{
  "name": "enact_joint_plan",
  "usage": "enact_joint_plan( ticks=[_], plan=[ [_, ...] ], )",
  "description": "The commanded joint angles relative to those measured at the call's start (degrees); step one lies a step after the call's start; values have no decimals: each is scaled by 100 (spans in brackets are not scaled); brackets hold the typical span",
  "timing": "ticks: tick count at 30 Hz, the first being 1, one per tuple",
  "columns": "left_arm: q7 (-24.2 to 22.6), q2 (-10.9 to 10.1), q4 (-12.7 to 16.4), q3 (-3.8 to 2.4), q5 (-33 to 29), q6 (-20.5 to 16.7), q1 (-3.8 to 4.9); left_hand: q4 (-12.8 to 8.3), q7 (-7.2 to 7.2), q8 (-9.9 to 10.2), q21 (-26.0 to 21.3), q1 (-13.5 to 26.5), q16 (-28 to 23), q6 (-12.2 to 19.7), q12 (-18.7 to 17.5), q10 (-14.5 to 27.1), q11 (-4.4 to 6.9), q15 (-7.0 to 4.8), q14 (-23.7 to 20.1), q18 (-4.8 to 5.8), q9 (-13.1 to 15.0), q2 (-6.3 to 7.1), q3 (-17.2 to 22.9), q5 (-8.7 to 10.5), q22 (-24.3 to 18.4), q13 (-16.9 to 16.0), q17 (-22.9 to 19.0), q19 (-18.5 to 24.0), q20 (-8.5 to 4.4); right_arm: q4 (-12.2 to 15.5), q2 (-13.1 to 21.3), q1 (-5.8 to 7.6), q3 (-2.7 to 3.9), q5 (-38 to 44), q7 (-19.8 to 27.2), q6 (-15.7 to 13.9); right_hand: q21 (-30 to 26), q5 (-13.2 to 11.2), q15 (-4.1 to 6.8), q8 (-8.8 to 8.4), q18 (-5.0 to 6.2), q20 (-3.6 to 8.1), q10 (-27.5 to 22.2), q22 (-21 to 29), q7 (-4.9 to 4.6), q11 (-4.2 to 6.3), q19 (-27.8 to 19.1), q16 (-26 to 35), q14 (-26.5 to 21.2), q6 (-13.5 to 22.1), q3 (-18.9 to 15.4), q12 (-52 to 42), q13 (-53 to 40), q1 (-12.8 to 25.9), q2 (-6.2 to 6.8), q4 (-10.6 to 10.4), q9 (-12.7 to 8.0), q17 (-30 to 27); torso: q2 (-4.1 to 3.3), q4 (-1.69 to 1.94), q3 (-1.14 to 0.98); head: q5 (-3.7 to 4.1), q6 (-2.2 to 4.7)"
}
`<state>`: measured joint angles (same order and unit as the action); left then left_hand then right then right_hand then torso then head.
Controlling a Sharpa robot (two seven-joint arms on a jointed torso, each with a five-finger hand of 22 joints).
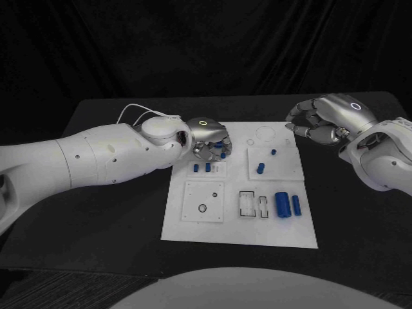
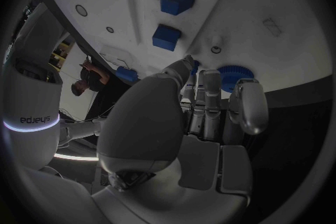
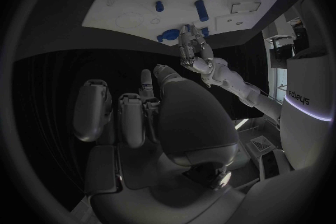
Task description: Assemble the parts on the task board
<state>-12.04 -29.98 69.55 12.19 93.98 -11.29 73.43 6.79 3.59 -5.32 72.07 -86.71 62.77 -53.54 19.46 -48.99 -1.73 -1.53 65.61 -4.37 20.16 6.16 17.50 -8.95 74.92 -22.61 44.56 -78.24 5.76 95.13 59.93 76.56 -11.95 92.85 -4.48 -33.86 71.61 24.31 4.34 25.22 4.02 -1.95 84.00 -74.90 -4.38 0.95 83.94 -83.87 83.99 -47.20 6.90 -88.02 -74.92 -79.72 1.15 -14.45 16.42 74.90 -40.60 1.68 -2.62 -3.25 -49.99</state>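
The white task board (image 1: 241,222) lies mid-table. My left hand (image 1: 209,136) reaches down over its far left corner. There its fingertips (image 2: 210,81) meet a round blue toothed part (image 2: 232,76), and a small blue bit (image 2: 196,65) shows by the thumb; whether anything is gripped I cannot tell. Two blue blocks (image 2: 175,0) stand just nearer me. My right hand (image 1: 322,119) hovers off the board's far right corner, fingers curled in, holding nothing. A large blue cylinder (image 1: 282,204) and a thinner one (image 1: 297,205) lie at the board's near right.
Two short blue pegs (image 1: 202,167) stand in a tile below the left hand; two more (image 1: 262,170) are on the tile to the right. A white cable (image 1: 132,112) loops behind the left wrist. Black table surrounds the board.
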Motion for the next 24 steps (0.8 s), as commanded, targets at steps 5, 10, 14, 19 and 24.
enact_joint_plan(
  ticks=[5,10,14,19,24],
  plan=[
    [-64,13,-19,-5,14,2,-21,-32,20,-73,47,1,75,-318,57,-348,27,-11,30,31,20,-146,102,-32,972,50,6,-21,-26,3,-2,-12,4,12,-77,60,-44,40,38,-40,-23,33,437,-1009,3,17,15,14,437,-67,40,14,-1271,-55,16,7,-8,732,5,-7,3,-7,-1],
    [-152,26,-40,-5,14,-99,-28,-88,28,-155,123,2,163,-548,124,-654,56,-20,141,48,50,-200,109,-57,995,70,61,-83,-35,-5,-11,-13,4,12,-84,78,-41,42,37,-41,-24,33,440,-1009,4,17,16,17,436,-77,43,12,-1274,-57,16,10,-7,728,2,-3,4,-6,-1],
    [-216,41,-56,-5,14,-230,-39,-145,36,-240,260,-4,246,-772,149,-911,76,-25,282,77,86,-242,103,-101,1036,97,131,-188,-46,-9,-17,-13,4,12,-87,88,-44,43,37,-41,-23,33,439,-1009,5,16,15,17,436,-95,47,14,-1271,-59,14,12,-4,728,4,-5,6,1,-1],
    [-241,63,-92,-5,14,-376,-62,-270,87,-211,381,-65,264,-855,80,-1192,60,-6,411,103,72,-260,126,-189,1071,177,111,-287,-71,-10,-15,-13,4,12,-90,101,-51,43,37,-42,-22,33,435,-1007,6,16,13,26,434,-106,48,20,-1265,-60,14,13,-3,717,2,-4,4,11,-1],
    [-268,45,-86,-6,14,-514,-75,-354,158,-147,457,-94,243,-913,-70,-1419,9,16,523,120,33,-252,164,-236,1092,286,60,-350,-90,-7,-11,-13,4,12,-88,109,-51,43,37,-42,-22,33,435,-1007,6,16,13,26,434,-106,48,20,-1265,-60,14,13,-3,717,4,-2,1,27,-1]
  ],
)
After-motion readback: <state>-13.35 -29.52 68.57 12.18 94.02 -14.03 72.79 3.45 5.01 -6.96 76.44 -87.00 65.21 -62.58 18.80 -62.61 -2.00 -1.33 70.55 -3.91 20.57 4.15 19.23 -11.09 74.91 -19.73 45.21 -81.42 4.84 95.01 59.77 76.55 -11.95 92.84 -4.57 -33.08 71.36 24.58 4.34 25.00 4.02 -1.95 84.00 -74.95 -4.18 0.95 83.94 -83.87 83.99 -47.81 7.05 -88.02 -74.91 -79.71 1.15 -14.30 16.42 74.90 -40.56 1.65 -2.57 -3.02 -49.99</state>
